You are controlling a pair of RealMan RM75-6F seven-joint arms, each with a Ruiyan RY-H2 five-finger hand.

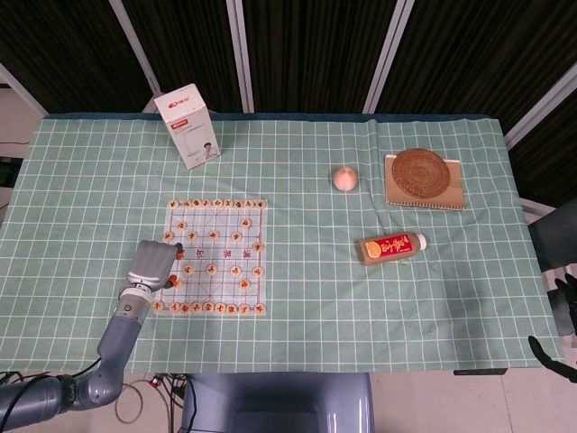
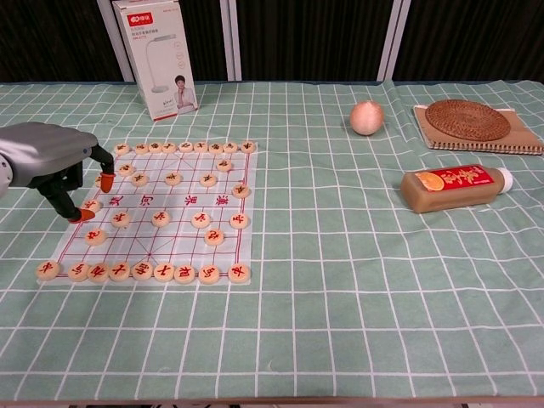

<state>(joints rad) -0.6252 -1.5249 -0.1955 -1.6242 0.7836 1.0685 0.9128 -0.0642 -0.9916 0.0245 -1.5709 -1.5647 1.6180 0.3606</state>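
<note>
Green checked cloth (image 1: 297,225) covers the table, with dark panels behind it. On the cloth the left hand (image 1: 151,267) hangs over the near left edge of the board (image 2: 183,217). Its fingers (image 2: 107,180) are spread, with orange tips pointing mostly sideways, to the right, and it holds nothing. One tip sits right at a piece (image 2: 90,206) on the board's left edge; whether it touches that piece cannot be told. More pieces lie just beyond the fingertips and to the hand's right, and a full row (image 2: 141,271) of them runs along the near edge, just in front of the hand. Another row (image 2: 184,147) lines the far edge, beyond the hand.

Farther off beyond the hand, a white box (image 1: 189,126) stands upright near the back of the table. Well to the hand's right lies a bottle (image 2: 457,186) on its side, red label up and white cap pointing away from the hand. Beyond the bottle, a small round onion (image 2: 366,117) rests on the cloth, and to its right a woven mat (image 2: 467,119) lies on a notebook (image 2: 513,144).

Only dark fingertips of the right hand (image 1: 561,327) show, at the far right edge of the head view, off the table and well apart from everything; how they are set cannot be told.
</note>
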